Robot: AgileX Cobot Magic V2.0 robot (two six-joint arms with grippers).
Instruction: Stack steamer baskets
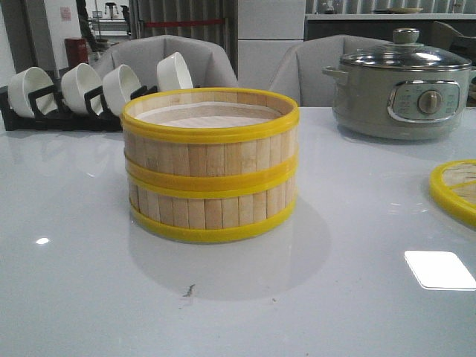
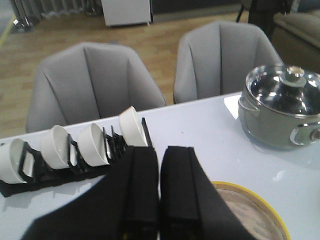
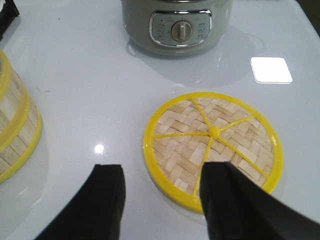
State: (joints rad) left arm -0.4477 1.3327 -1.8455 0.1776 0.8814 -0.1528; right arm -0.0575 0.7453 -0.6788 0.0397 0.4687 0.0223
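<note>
Two steamer baskets (image 1: 210, 165) stand stacked one on the other in the middle of the white table, pale slat walls with yellow rims; the top one is open. Part of the stack shows in the right wrist view (image 3: 12, 127), and its top rim in the left wrist view (image 2: 260, 210). My left gripper (image 2: 160, 155) is shut with nothing between its fingers, held above the table beside the stack. My right gripper (image 3: 162, 172) is open and empty, one finger over the edge of the woven lid (image 3: 212, 142). Neither gripper shows in the front view.
A grey-green electric pot (image 1: 401, 85) with a glass lid stands at the back right. A black rack with several white bowls (image 1: 89, 89) sits at the back left. The woven lid (image 1: 455, 190) lies flat at the table's right edge. Grey chairs stand behind the table.
</note>
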